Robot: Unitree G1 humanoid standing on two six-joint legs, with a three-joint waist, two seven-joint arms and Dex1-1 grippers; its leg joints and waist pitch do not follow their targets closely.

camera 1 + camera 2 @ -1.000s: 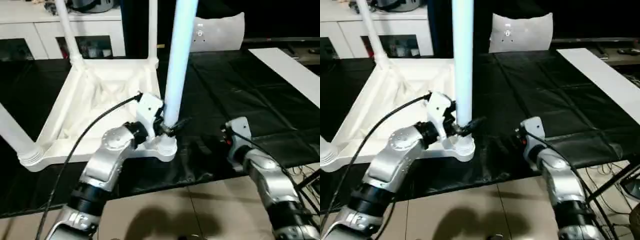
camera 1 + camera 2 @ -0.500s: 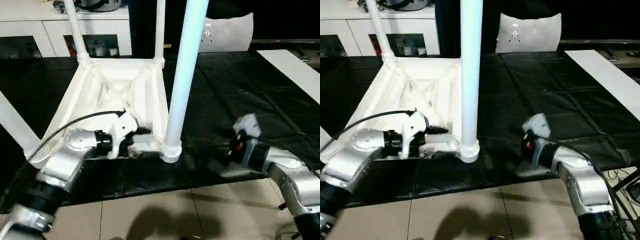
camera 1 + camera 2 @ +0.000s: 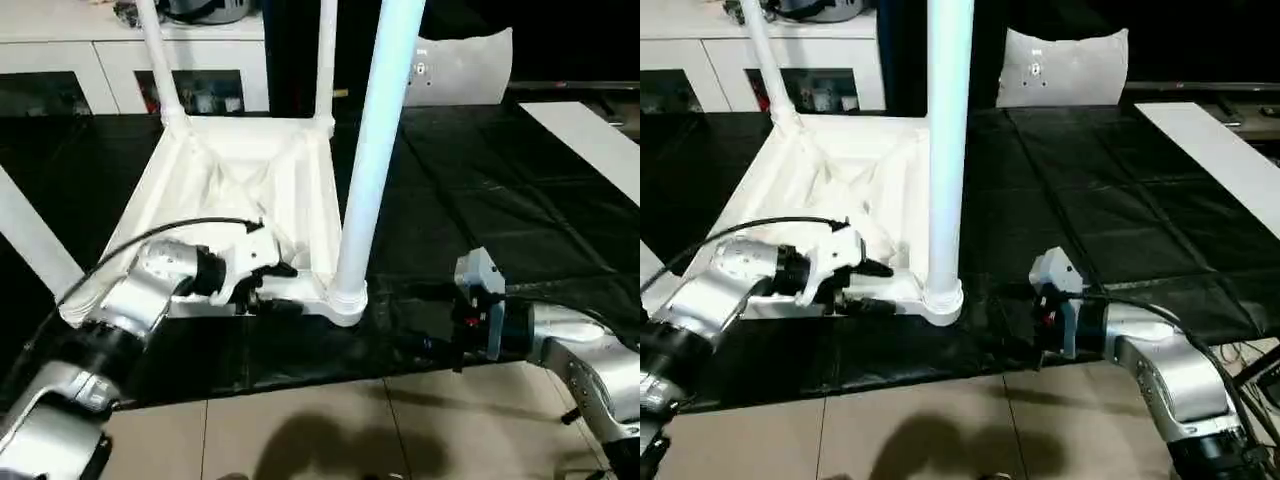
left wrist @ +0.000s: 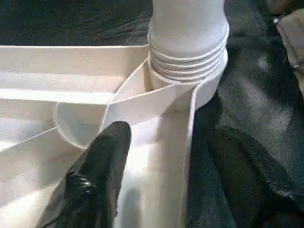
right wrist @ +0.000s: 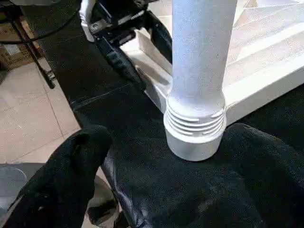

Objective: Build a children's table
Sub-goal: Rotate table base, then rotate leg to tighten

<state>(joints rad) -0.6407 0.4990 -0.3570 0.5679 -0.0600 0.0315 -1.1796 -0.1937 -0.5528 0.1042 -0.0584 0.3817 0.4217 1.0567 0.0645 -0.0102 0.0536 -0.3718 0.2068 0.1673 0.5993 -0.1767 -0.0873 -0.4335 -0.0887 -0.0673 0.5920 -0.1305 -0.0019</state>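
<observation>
On the black-covered desk [image 3: 470, 190], the all-white plastic children's table [image 3: 240, 190] is shown lying upside down, its ribbed underside facing up and its long round tapered legs rising from the round corner sockets. The near white leg [image 3: 375, 150] is seen standing upright in the ringed corner socket [image 3: 345, 298] closest to the robot, at the desk's front edge.

The left tool [image 3: 268, 290] is placed over the near rim of the white top [image 4: 161, 156], just beside that socket: one black finger [image 4: 102, 175] lies inside the rim on the ribbed surface, the other outside on the black cover. The jaws stand partly apart astride the rim; whether the rim is actually clamped cannot be told. The right tool [image 5: 190, 156] is held wide open and empty, to the right of the socket, its fingers pointing toward the socket's base, clear of the plastic.

The step in hand is judged to be the seating and checking of this last corner leg. For it to be done well, the top should be steadied at the rim by the left tool while the leg is gripped low, near the ringed collar, and pressed straight along its own axis; sideways force should be avoided, since the tall leg could lever the light top off the desk edge.
</observation>
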